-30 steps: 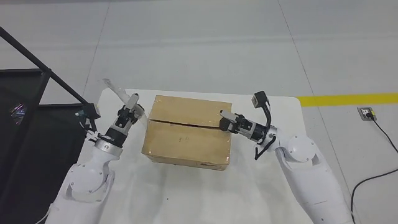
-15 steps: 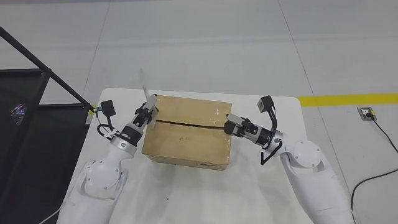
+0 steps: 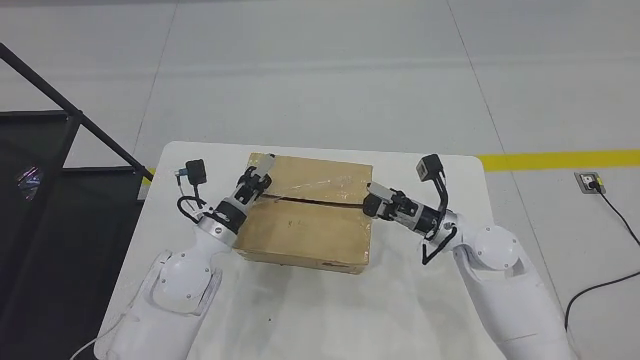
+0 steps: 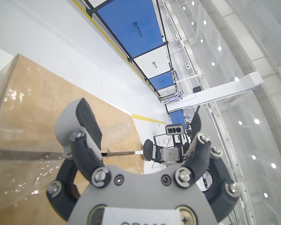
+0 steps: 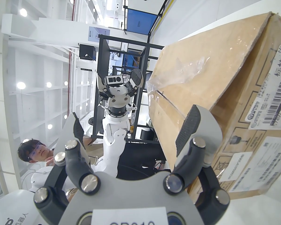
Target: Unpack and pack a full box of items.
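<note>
Top view showed the box [image 3: 305, 225] closed on the table [image 3: 420, 290]. Both the left gripper [image 3: 259, 173] and the right gripper [image 3: 370, 200], spread wide and empty, sat at opposite ends of the top seam [image 3: 300, 198]. Recommended procedure: hook one flap edge per side and lift evenly.

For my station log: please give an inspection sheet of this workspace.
Surface: white table.
Job's things: cardboard box, flaps closed, clear tape crumpled near the seam.
Clutter: nothing seen.
End effectors: left end effector open at one end of the seam; right end effector open at the other end.
Cables: black loop at the right wrist; cable on the floor near a socket.
Surroundings: yellow floor line, black screen beside the table.
</note>
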You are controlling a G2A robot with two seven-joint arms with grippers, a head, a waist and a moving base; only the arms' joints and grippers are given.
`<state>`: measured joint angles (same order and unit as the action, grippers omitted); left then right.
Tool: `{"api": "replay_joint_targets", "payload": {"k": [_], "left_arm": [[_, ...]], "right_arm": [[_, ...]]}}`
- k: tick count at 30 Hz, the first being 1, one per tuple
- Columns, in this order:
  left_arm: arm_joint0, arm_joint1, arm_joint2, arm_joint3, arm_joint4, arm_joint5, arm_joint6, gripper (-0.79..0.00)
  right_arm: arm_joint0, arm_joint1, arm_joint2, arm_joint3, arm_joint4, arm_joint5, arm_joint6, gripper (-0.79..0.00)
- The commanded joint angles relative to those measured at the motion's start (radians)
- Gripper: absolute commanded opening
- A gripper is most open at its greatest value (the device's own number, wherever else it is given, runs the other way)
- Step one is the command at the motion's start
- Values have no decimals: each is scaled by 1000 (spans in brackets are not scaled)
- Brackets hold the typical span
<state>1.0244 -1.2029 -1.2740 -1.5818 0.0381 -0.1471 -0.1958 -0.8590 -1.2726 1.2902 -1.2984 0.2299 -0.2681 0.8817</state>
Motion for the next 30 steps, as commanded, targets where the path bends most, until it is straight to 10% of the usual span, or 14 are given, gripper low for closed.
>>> {"api": "replay_joint_targets", "payload": {"k": [1,15,30], "left_arm": [[-1,-2,4,1,4,-5,0,0],[185,19,-229,-167,-157,-103,-14,0],[301,26,-361,-137,-253,-156,-38,0]], "right_arm": [[5,0,-5,4,0,0,0,0],[95,-3,-69,-61,-135,93,-67,0],[215,-24,-159,54,-204,365,-141,0]]}}
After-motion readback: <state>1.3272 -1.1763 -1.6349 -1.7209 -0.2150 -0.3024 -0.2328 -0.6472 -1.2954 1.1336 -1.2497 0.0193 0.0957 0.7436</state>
